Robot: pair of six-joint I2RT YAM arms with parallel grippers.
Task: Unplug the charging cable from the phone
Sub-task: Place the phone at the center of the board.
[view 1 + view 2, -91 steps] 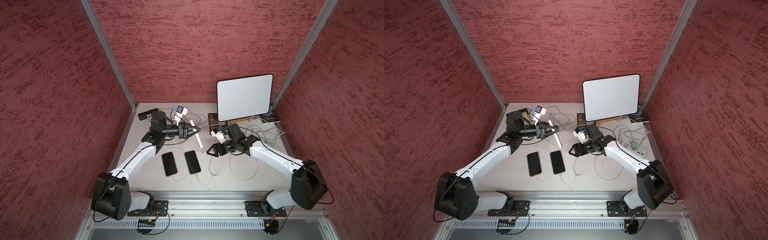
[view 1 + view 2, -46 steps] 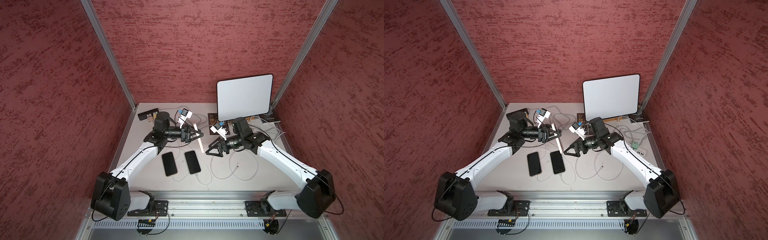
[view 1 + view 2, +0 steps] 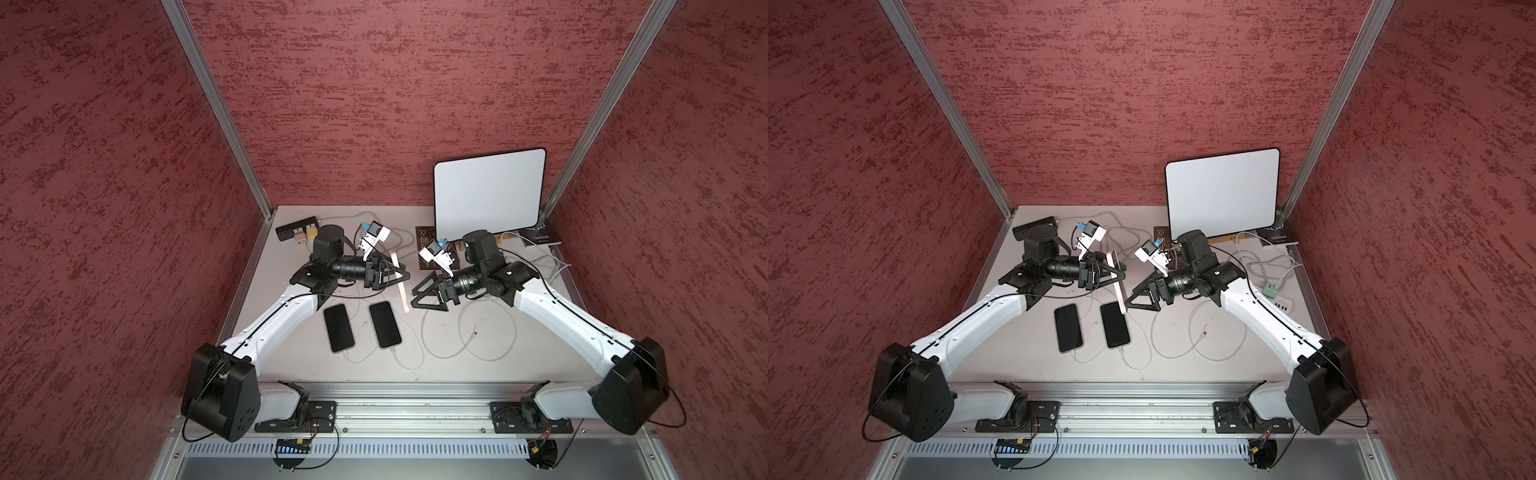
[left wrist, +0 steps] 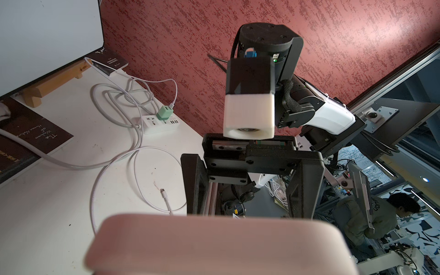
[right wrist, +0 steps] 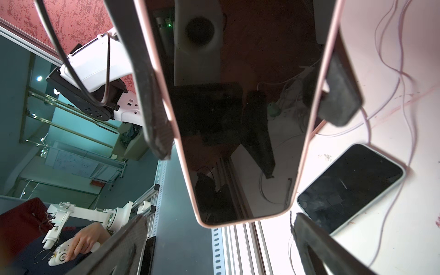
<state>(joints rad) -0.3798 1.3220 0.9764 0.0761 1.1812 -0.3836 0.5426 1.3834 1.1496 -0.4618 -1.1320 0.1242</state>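
Left gripper point(image 3: 400, 276) clamps the pink phone point(image 3: 403, 296) by its edges, aloft; right gripper point(image 3: 414, 296) stands wide apart, empty. With so narrow a hold, the phone could slip and strike the desk point(image 3: 457, 374).

White board point(image 3: 489, 193) leans at back; green charger point(image 4: 164, 112) seemingly plugged into power strip point(image 4: 150, 126).
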